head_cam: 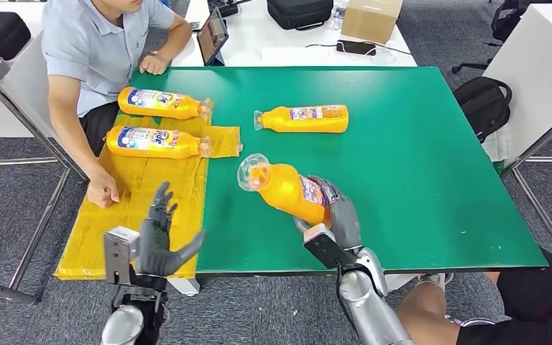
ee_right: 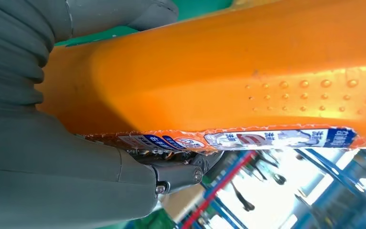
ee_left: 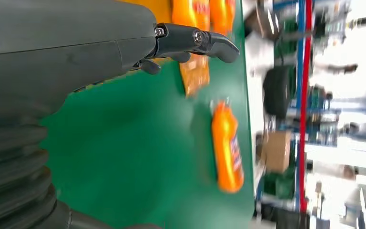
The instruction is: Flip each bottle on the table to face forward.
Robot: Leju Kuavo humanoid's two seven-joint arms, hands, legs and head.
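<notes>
**Right hand has one bottle lifted mid-flip**

Handling: the orange plastic bottle with clear cap (head_cam: 285, 188) looks full, so prob. fairly heavy; smooth rigid-ish wall w/ a dimpled patch and a glossy label, likely slippery. Best hold is round the wide body near the base, not the narrow neck.

The right hand (head_cam: 336, 213) grips it there, fingers wrapped on the label end. The bottle is tilted, cap pointing far-left and raised off the green table (head_cam: 417, 180), at the near-centre. In the right wrist view the bottle body (ee_right: 228, 81) lies straight across the palm, label edge against the fingers.

The left hand (head_cam: 159, 237) is unclenched w/ nothing in it, over the near-left yellow mat (head_cam: 136, 215).

Another orange bottle (head_cam: 305, 118) lies far-centre; two labelled ones (head_cam: 159, 122) rest on the mat (a seated person's hand is just beside them).
</notes>
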